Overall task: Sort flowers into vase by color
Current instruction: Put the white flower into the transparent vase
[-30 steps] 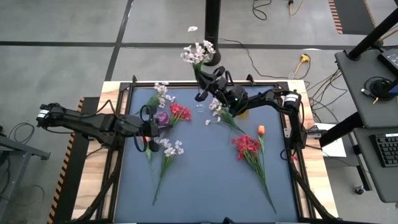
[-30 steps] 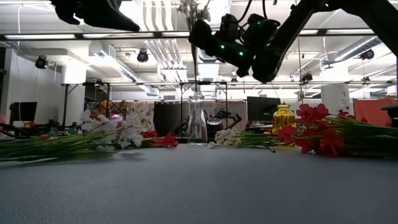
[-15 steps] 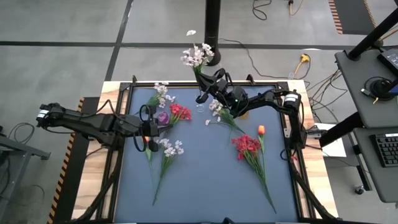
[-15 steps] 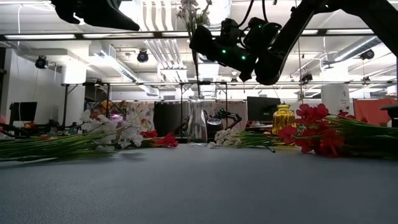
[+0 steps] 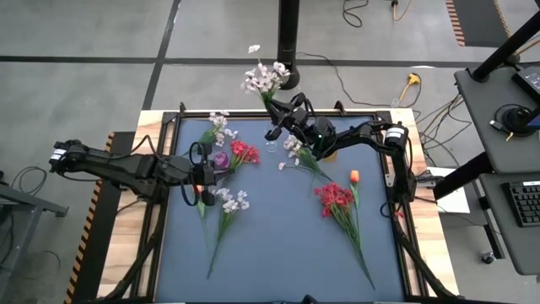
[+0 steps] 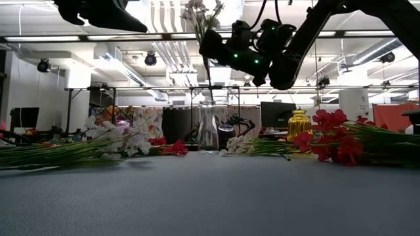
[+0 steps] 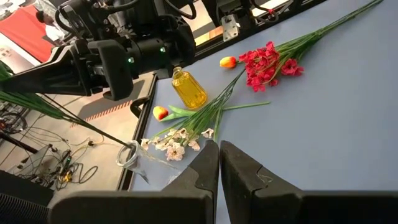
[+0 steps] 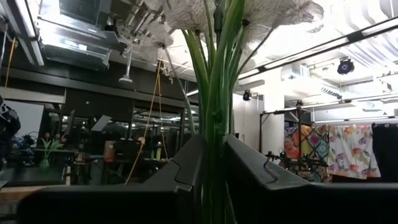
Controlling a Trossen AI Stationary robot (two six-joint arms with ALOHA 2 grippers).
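My right gripper (image 5: 274,114) hangs over the table's far middle, shut on a white-pale pink flower spray (image 5: 264,78). The spray's blossoms (image 6: 199,10) stand above the gripper. Its thin stem runs down to the mouth of a clear glass vase (image 6: 208,128). My left gripper (image 7: 219,162) is shut on nothing, raised over the table's left part. Red flowers (image 5: 243,152) and white flowers (image 5: 232,201) lie flat on the mat at left. A red spray (image 5: 336,198), an orange bud (image 5: 354,176) and a white spray (image 5: 295,150) lie at right. My right gripper pinches the spray's bundle of green stems (image 8: 214,124) between its two fingers, below the blossoms. The fingers come slanting upward from the table's right side. The spray stands nearly upright, blossoms on top, and its lower stem (image 6: 209,82) reaches down to the clear vase's mouth.
A yellow glass vase (image 7: 188,89) stands by the far right under my right arm. A purple object (image 5: 221,159) sits among the flowers at left. The blue mat's near half (image 5: 278,253) is bare between the flower stems.
The held spray's blossom head has swung a little toward the table's left while my right gripper stays over the clear vase. My left arm has kept still.
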